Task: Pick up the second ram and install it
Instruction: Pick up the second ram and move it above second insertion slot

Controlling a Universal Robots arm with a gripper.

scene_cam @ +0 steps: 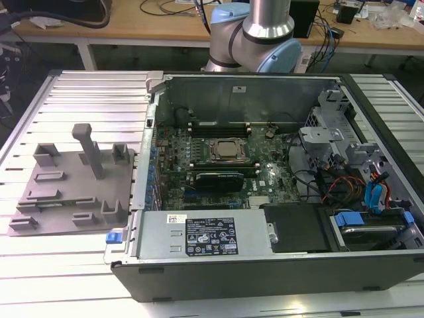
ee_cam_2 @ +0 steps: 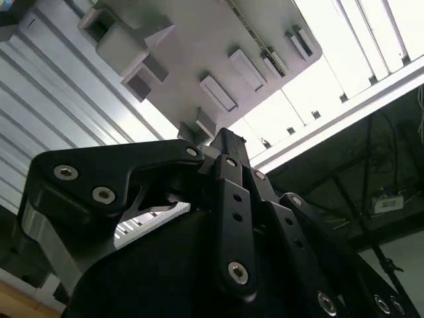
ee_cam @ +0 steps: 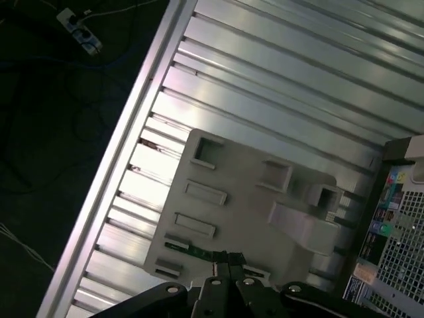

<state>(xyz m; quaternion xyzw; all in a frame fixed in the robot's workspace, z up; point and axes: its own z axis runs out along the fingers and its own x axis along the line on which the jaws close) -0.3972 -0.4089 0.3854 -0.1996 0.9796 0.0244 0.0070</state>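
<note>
In the first wrist view the second ram (ee_cam: 197,251) is a thin green stick lying along one edge of the grey fixture plate (ee_cam: 245,199). Part of it is hidden behind my fingertips. My gripper (ee_cam: 228,264) hangs well above that plate, with its black fingers pressed together and nothing between them. In the second wrist view the gripper (ee_cam_2: 227,141) also looks shut, with the fixture plate (ee_cam_2: 218,46) far beyond it. In the exterior view the fixture plate (scene_cam: 66,189) lies at the left of the open computer case (scene_cam: 278,258).
Inside the case are the motherboard with its square CPU socket (scene_cam: 228,150), memory slots (scene_cam: 218,124) and a black rectangular module (scene_cam: 215,179). Cables and drive bays (scene_cam: 358,185) crowd the exterior view's right. A tall post (scene_cam: 88,149) rises from the fixture. The ribbed metal table (scene_cam: 86,99) lies all around.
</note>
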